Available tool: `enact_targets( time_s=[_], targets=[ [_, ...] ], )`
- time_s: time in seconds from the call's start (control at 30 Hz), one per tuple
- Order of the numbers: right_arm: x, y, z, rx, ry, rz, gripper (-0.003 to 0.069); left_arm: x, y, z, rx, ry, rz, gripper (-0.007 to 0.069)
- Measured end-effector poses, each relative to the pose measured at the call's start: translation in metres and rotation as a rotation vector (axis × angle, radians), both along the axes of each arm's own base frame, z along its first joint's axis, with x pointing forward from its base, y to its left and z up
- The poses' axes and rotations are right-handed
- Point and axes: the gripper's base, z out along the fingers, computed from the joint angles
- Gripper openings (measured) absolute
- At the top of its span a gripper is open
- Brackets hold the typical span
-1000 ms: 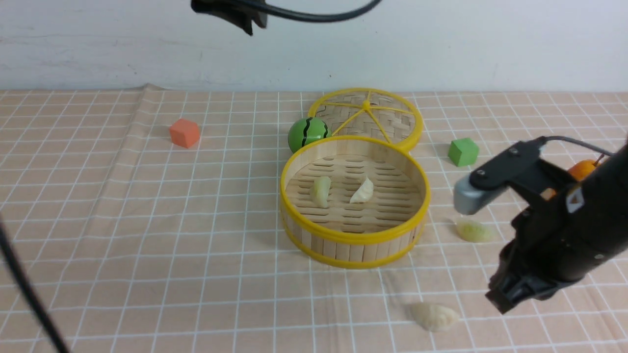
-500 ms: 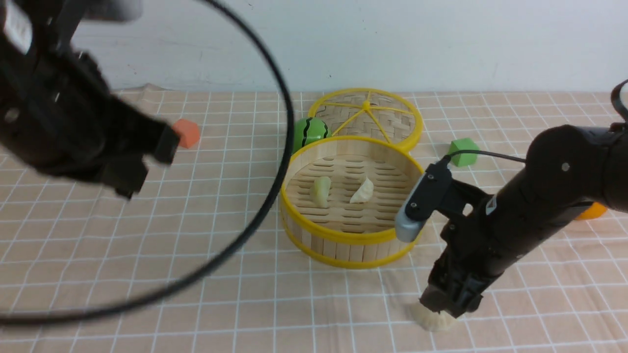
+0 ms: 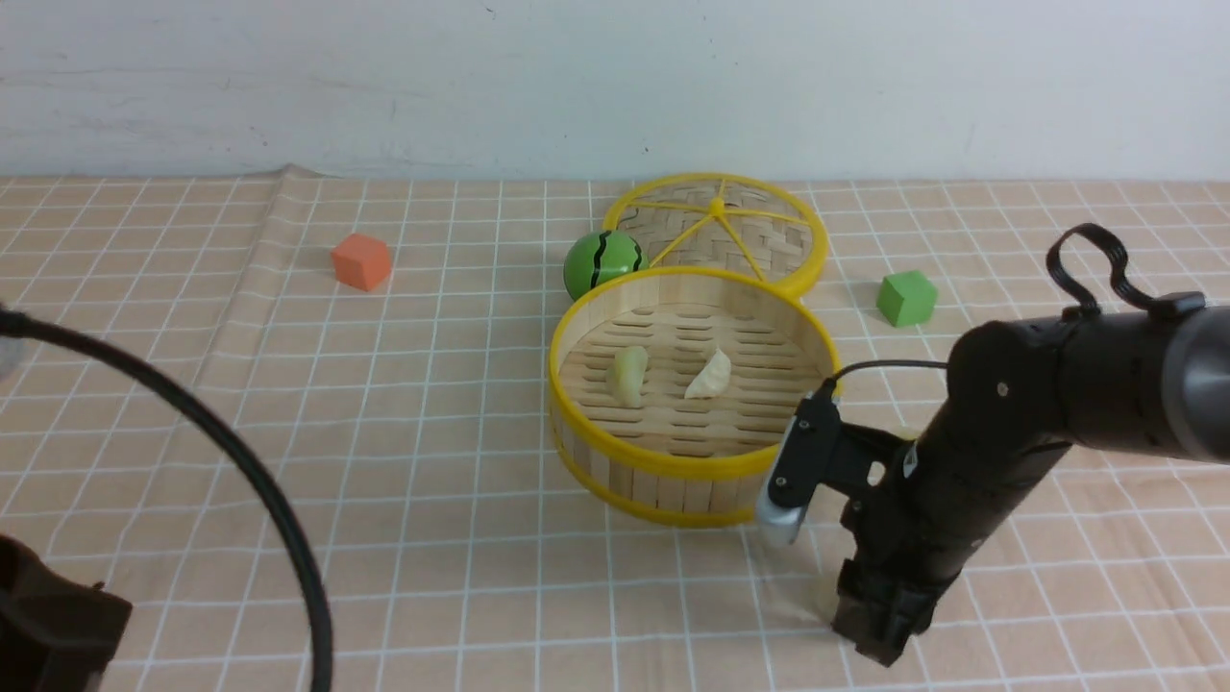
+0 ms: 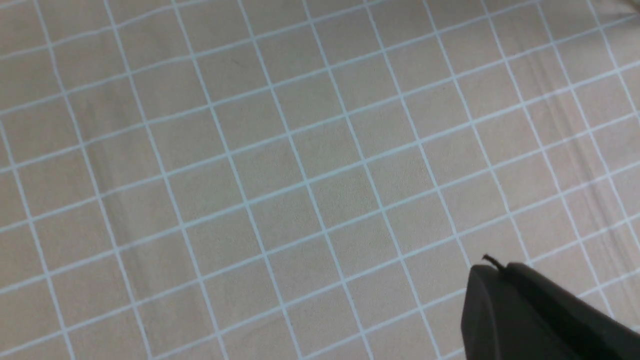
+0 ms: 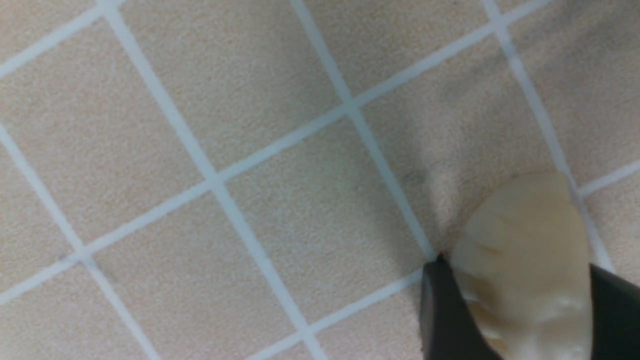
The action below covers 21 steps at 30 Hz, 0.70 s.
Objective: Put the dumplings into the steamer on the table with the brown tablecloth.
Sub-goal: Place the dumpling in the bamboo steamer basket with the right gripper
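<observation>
Clamps the cream-white crescent toy dumpling (image 5: pixel 525 215) in the narrowed right end effector (image 5: pixel 516 262) on the tan checked tablecloth (image 3: pixel 432 432), near-right of the round yellow-rimmed bamboo steamer (image 3: pixel 673 468); risks squirting it free on lifting, given a seemingly shallow bite.

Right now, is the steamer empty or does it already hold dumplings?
Not empty. The steamer holds two dumplings on its slatted floor: a green dumpling and a white dumpling, lying apart from each other.
</observation>
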Motion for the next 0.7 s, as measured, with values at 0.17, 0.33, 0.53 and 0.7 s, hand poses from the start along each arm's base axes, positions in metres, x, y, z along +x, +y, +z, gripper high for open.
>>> enact_targets(
  time_s=[0.17, 0.33, 0.53, 0.7],
  targets=[
    [0.005, 0.004, 0.026, 0.024, -0.007, -0.014, 0.0283, -0.011, 0.007, 0.006, -0.014, -0.056, 0.004, -0.0014],
    [0.027, 0.017, 0.104, 0.182, -0.095, -0.188, 0.0283, -0.012, 0.008, 0.007, -0.016, -0.067, 0.005, -0.0014],
    [0.065, 0.036, 0.146, 0.318, -0.138, -0.355, 0.0283, -0.011, 0.007, 0.008, -0.021, -0.079, 0.005, -0.0014],
    [0.088, 0.068, 0.119, 0.260, -0.113, -0.311, 0.0283, -0.011, 0.007, 0.008, -0.021, -0.078, 0.005, -0.0014]
  ],
)
